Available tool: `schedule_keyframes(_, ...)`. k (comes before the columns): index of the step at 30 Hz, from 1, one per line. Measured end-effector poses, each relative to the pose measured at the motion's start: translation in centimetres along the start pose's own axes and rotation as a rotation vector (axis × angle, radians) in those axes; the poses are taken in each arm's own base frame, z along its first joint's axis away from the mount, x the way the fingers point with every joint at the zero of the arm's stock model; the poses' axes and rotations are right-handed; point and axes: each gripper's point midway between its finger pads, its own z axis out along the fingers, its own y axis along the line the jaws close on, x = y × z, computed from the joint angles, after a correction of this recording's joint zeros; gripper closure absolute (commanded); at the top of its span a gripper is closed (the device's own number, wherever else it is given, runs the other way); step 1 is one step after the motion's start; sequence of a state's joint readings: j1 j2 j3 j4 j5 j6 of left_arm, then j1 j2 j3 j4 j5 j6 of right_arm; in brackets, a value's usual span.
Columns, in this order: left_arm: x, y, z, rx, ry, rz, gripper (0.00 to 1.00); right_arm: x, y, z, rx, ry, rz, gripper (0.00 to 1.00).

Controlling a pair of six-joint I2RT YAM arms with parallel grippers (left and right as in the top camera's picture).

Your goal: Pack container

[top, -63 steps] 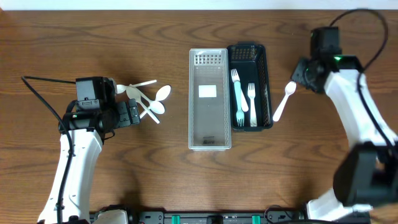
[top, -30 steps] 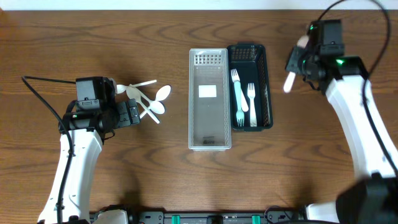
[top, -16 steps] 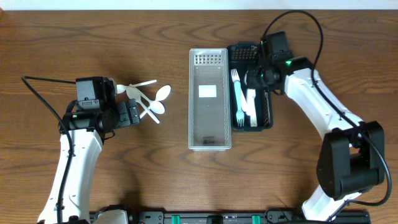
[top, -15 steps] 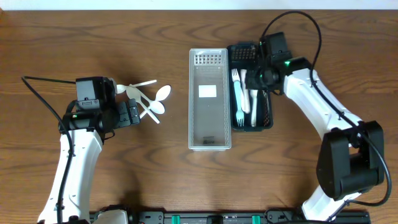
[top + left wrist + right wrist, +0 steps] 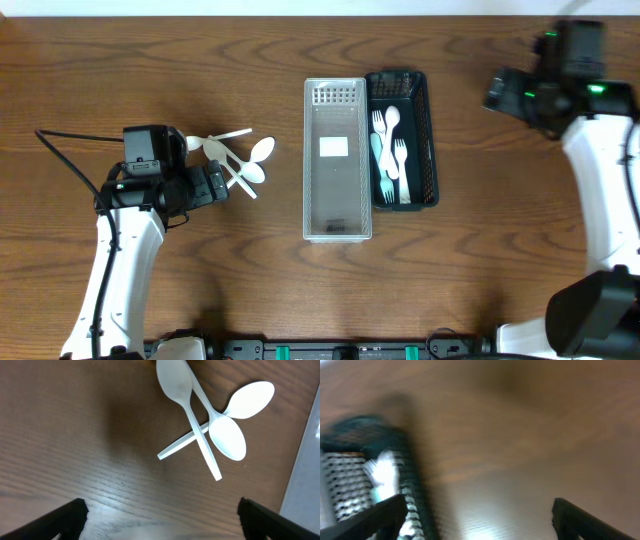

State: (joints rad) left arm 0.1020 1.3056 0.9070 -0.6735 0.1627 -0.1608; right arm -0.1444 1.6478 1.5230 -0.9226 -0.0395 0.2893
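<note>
Spoon [image 5: 392, 118] now in black basket [image 5: 433, 150] | right tool [image 5: 479, 510] withdrawn, jaws apart, view blurred | left tool [image 5: 161, 510] spread wide

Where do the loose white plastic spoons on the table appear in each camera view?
Overhead: the white plastic spoons lie left of centre.
Left wrist: upper right.
Right wrist: not in it.
Shared landmark: the clear plastic container, its edge at the right border of the left wrist view.

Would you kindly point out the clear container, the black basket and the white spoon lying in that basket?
clear container [image 5: 337, 200]: overhead view, bare floor.
black basket [image 5: 432, 140]: overhead view, right wall.
white spoon [image 5: 393, 118]: overhead view, its bowl.
</note>
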Motion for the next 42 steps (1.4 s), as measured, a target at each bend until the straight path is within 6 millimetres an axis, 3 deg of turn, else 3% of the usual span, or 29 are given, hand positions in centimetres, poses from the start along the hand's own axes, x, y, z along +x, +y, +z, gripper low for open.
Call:
schedule_keyframes(4, -1.4, -0.6, -0.9, 0.014, -0.027, -0.036, 0.2, 1.2, -5.2, 1.0, 0.087, 0.074, 0.11, 0.01)
schedule_keyframes(9, -5.4, -1.7, -2.3, 0.039, -0.082, -0.177, 0.25, 1.6, -7.5, 1.4, 0.117, 0.098, 0.169, 0.01)
schedule_keyframes(13, -5.8, -2.0, 0.2, 0.019, -0.004, -0.278, 0.25, 1.5, -7.6, 1.4, 0.118, 0.098, 0.173, 0.01)
schedule_keyframes(19, -2.5, -2.3, 6.0, -0.093, 0.268, -0.316, 0.25, 1.5, -7.6, 1.4, 0.118, 0.098, 0.173, 0.01)
schedule_keyframes(22, -2.4, -2.4, 8.0, -0.131, 0.322, -0.317, 0.25, 1.5, -7.6, 1.4, 0.117, 0.097, 0.173, 0.01)
schedule_keyframes(30, -3.0, -2.1, 9.8, -0.16, 0.329, -0.318, 0.31, 1.5, -7.6, 1.4, 0.118, 0.097, 0.173, 0.01)
schedule_keyframes(37, -1.9, -1.4, 12.4, -0.188, 0.375, -0.319, 0.36, 1.5, -7.6, 1.4, 0.118, 0.097, 0.173, 0.01)
schedule_keyframes(39, -1.9, -1.3, 12.8, -0.195, 0.375, -0.318, 0.4, 1.5, -7.6, 1.4, 0.118, 0.097, 0.173, 0.01)
schedule_keyframes(42, -2.2, -1.3, 12.9, -0.196, 0.36, -0.326, 0.64, 1.5, -7.6, 1.4, 0.118, 0.097, 0.173, 0.01)
